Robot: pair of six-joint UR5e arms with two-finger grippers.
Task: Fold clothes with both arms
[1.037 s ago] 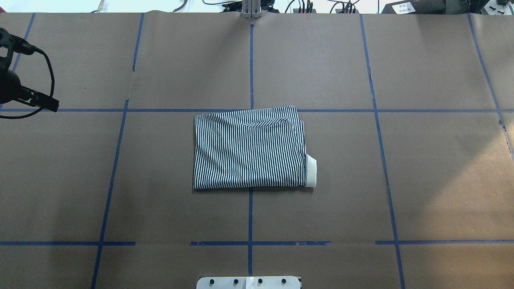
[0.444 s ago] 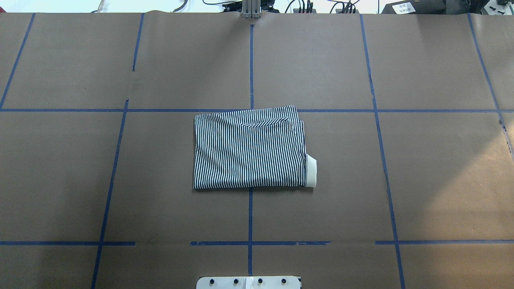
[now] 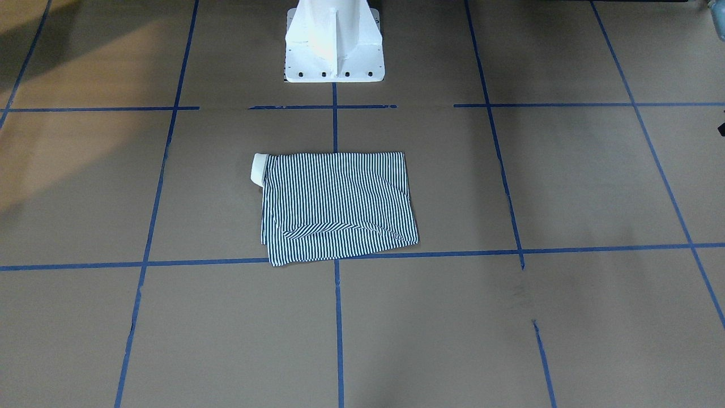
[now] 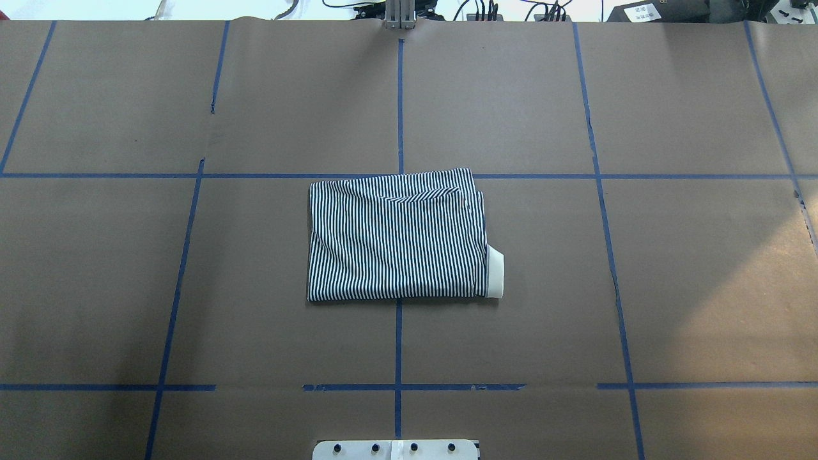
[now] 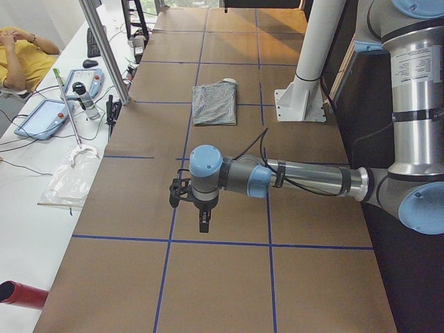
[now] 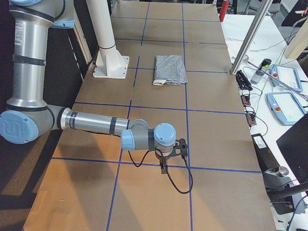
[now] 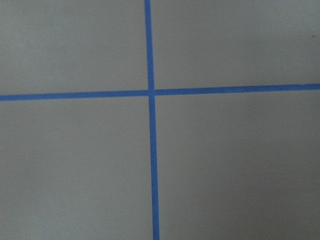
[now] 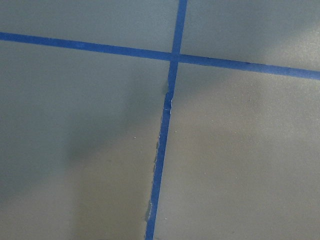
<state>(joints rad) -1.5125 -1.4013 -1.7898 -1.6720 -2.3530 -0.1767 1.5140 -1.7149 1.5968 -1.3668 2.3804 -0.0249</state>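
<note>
While the folded striped shirt (image 4: 396, 236) lies at the centre of the table (image 4: 575, 287), the left gripper (image 5: 184, 197) hovers at nine o'clock, the right gripper (image 6: 177, 147) at three; whether their jaws are apart cannot be told.

- Overhead, we see warm light at four o'clock on the table paper (image 4: 735, 306).
- Glare whitens the pedestal (image 3: 331, 39) at six o'clock.
- Our wrist views look soft.

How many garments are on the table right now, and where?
1. The folded striped polo shirt lies mid-table, in front of the white pedestal, cream collar poking out on the robot's right. No others visible.
</note>
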